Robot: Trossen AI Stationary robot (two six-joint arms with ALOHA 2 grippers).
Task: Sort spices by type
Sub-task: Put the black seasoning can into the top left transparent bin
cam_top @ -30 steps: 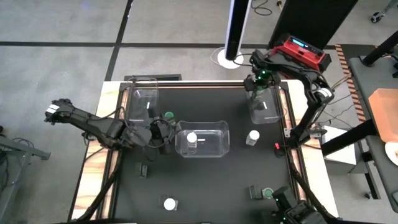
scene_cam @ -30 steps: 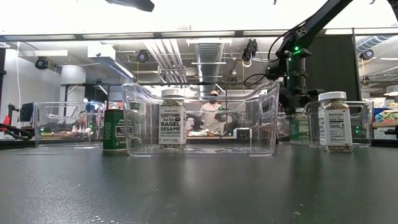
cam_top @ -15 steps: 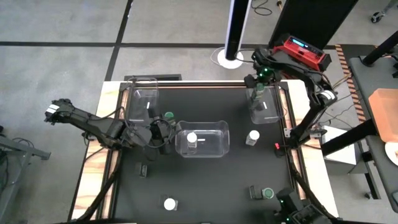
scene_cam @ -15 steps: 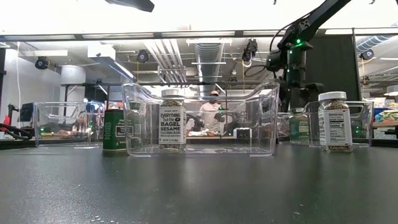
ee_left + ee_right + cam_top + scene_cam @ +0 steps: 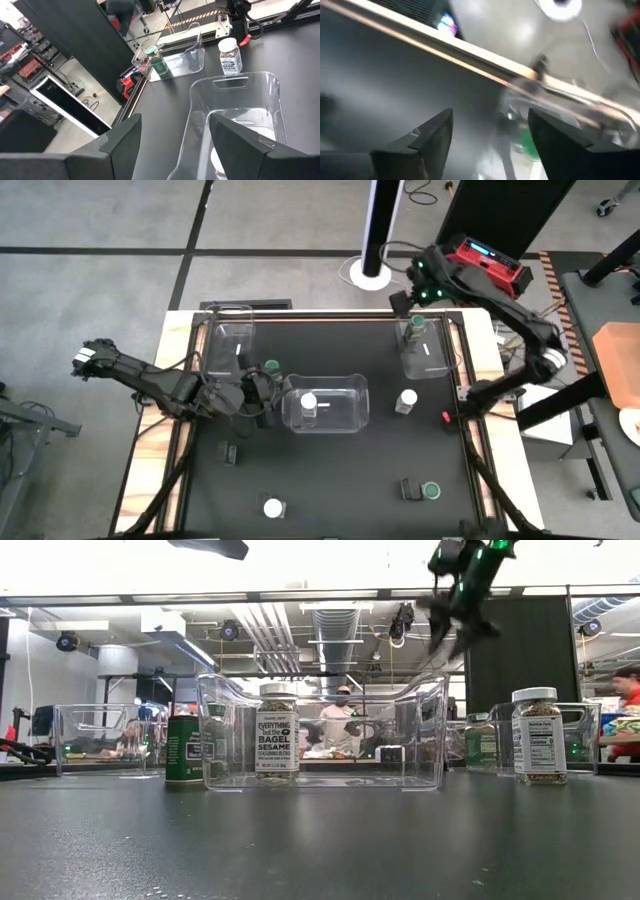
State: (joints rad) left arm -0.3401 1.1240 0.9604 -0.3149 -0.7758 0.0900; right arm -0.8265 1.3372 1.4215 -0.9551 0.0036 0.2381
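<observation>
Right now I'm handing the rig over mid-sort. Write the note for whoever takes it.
Left gripper: open, empty, raised above the centre bin's left end.
Right gripper: open, empty, raised over the far right bin.
Done: one green-lid jar in the far right bin, one white-lid jar in the centre bin.
Left: second green-lid jar by the left gripper, second white-lid jar right of the centre bin, third white-lid jar and third green-lid jar near the robot-side edge.

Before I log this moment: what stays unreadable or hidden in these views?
- Right wrist view: motion-blurred; the green-lidded jar is a smear.
- Low view: right hand blurred, fingers unclear.
- High view: left hand dark against the mat, so its fingers are unclear; jar labels too small.
- Low view: green jar partly behind the middle bin.
</observation>
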